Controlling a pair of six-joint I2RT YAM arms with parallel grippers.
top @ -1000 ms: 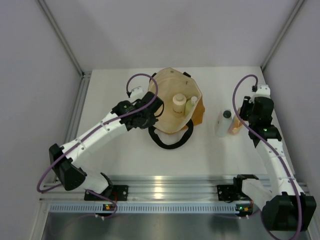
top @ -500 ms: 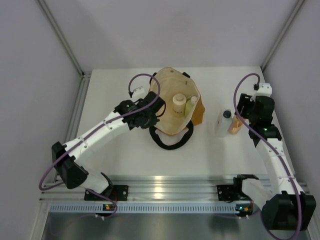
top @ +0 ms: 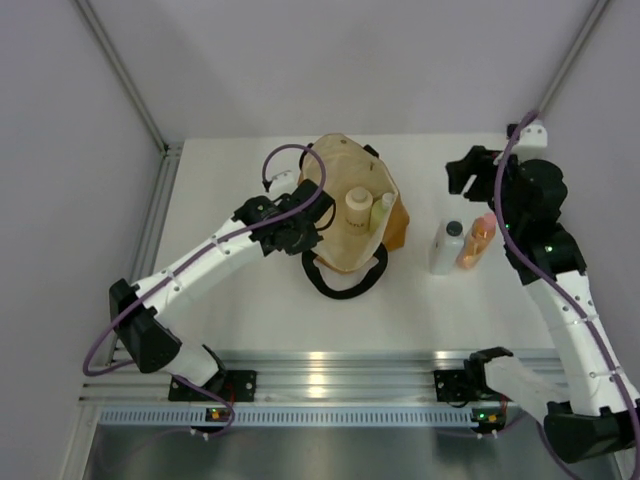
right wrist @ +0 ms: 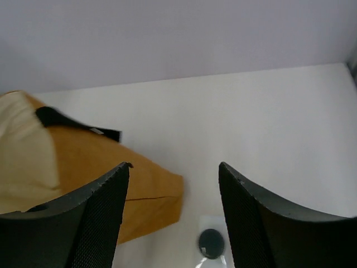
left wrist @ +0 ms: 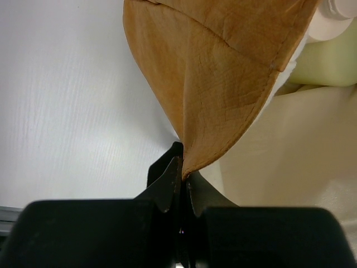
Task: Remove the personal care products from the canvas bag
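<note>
The canvas bag (left wrist: pixel 223 84) rim is pinched by the left fingers (left wrist: pixel 167 188); the right fingers (right wrist: pixel 95 218) are spread, empty; the cream-white jar (top: pixel 357 205) is partly hidden inside.

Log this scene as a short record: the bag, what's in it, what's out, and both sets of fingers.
bag: on the table, mouth open
in bag: jar, yellow-green bottle
out of bag: white bottle and orange bottle, standing side by side to the bag's right
left fingers: shut on the bag's rim
right fingers: open, empty, clear of both bottles
</note>
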